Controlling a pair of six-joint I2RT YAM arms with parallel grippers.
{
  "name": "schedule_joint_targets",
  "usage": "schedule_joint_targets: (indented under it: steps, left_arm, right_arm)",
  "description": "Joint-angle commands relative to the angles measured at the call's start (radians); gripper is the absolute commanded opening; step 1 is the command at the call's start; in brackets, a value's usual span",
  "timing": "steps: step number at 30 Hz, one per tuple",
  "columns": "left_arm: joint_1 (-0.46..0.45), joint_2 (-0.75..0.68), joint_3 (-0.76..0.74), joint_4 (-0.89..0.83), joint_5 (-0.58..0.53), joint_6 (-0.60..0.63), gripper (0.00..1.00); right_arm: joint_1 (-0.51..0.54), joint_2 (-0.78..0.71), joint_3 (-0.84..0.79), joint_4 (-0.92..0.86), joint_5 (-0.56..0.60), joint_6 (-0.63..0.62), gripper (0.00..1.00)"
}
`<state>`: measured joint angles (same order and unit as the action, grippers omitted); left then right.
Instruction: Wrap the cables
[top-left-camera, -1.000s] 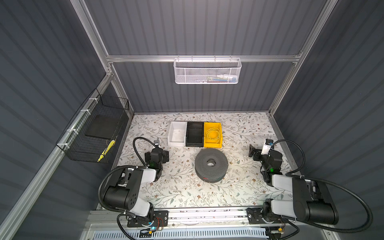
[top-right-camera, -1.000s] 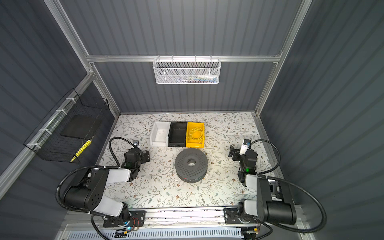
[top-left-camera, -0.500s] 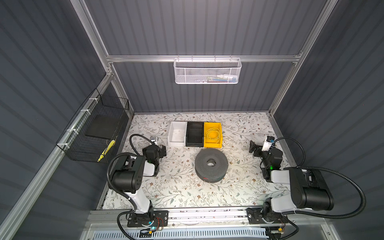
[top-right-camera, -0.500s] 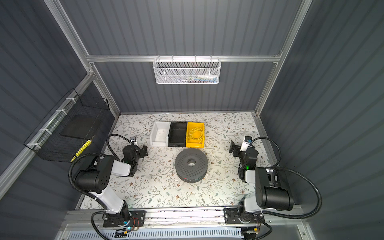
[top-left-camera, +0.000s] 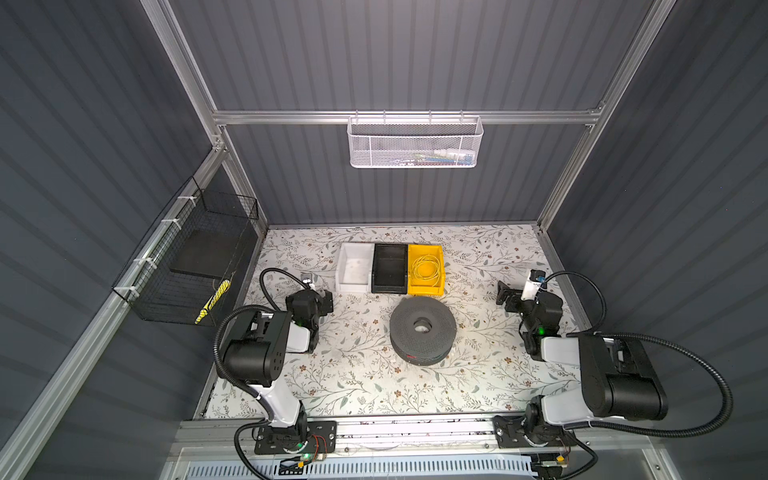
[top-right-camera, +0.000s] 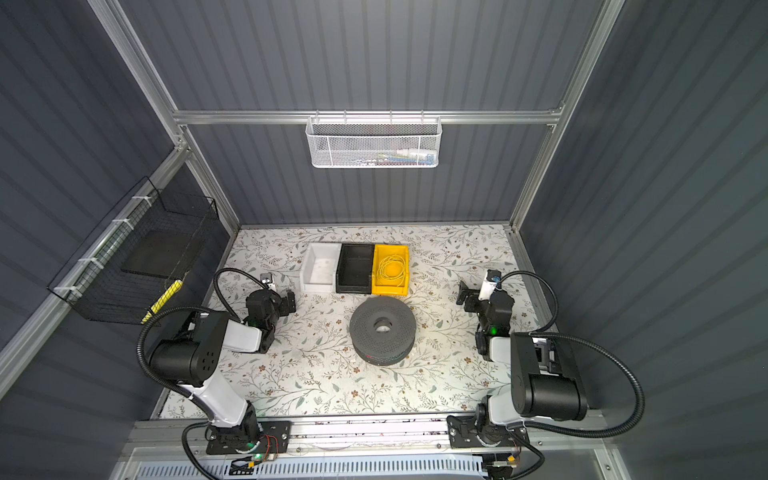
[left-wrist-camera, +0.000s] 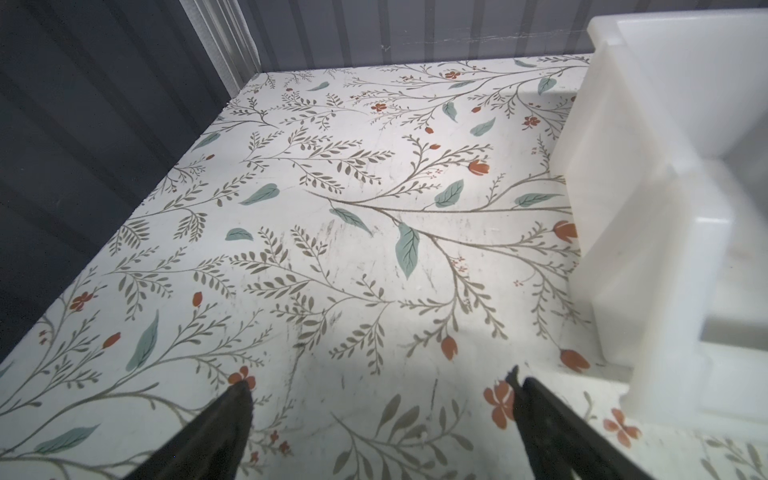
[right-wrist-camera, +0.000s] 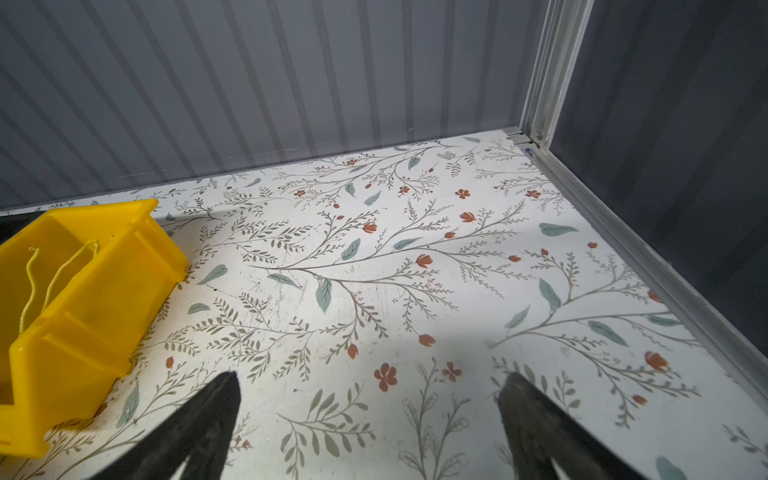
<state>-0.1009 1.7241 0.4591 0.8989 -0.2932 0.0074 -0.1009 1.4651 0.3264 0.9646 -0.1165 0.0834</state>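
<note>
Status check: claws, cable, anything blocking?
Left claw open, empty, beside white bin. Right claw open, empty. Yellow cable coiled in yellow bin, untouched. Grey spool just in front of that bin, may crowd the reach.

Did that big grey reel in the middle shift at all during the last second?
No. The grey reel still sits just in front of the yellow bin, in the same spot.

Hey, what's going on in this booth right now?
Nothing is being handled yet. The left gripper and right gripper sit at opposite sides of the table, both open and empty. A thin yellow cable lies coiled in the yellow bin at the back, next to a black bin and a white bin. A grey spool stands in the middle, untouched.
</note>
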Motion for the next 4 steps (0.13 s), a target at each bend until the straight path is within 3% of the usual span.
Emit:
schedule_joint_targets:
  steps: [1, 4]
  left_arm:
    - [0.007, -0.009, 0.009, 0.018, 0.009, -0.007, 1.0]
    - [0.007, -0.009, 0.008, 0.018, 0.009, -0.007, 1.0]
  right_arm:
    - [0.007, -0.002, 0.013, -0.017, 0.024, -0.017, 0.99]
    - [0.007, -0.01, -0.002, 0.007, 0.025, -0.019, 0.99]
